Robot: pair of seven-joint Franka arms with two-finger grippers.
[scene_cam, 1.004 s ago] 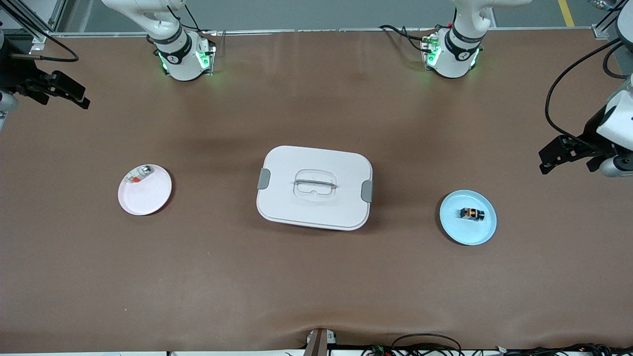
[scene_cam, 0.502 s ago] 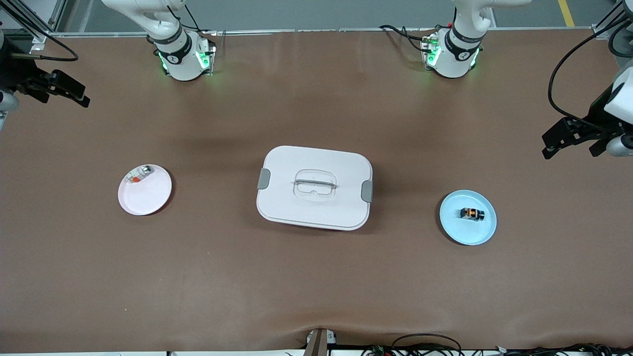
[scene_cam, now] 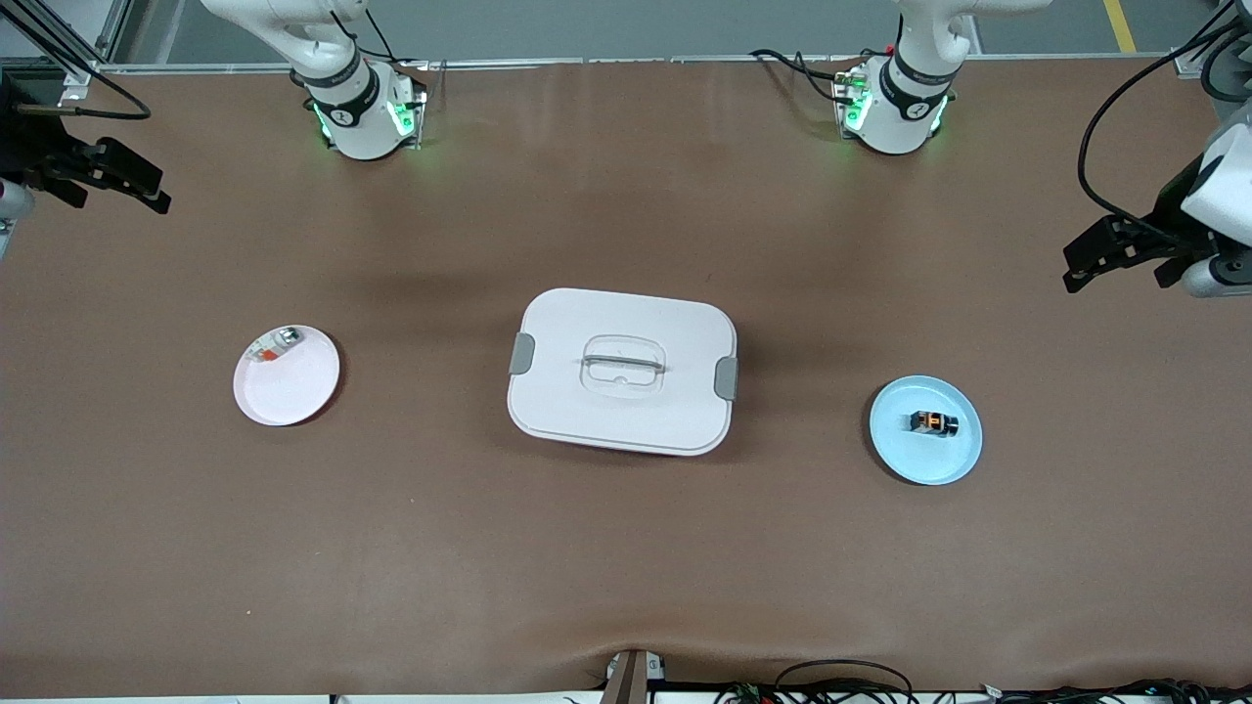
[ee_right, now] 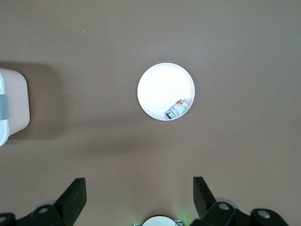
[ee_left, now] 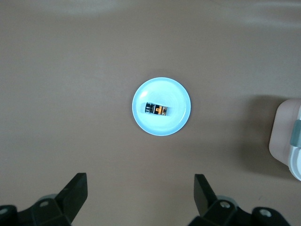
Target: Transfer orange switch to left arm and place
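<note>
- Right gripper (scene_cam: pixel 147 191), at the right arm's end of the table: jaws spread wide, nothing held, hangs high over bare table w/ the pink plate (scene_cam: pixel 293 386) below; this arm waits.
- Pink plate carries a small silvery part w/ a red bit (scene_cam: pixel 275 344). Risk: mistaken for the target.
- Box (scene_cam: pixel 622 370), mid-table, between both plates. Risk: a low carry across the middle clips its lid.
- Orange switch (scene_cam: pixel 934 422) lies on the blue plate (scene_cam: pixel 925 460), toward the left arm's end.
- Left gripper (scene_cam: pixel 1095 264): wide open, empty, up over table near the blue plate. Risk: the tiny switch slips or skids off-plate if the pinch lands off-centre.
</note>
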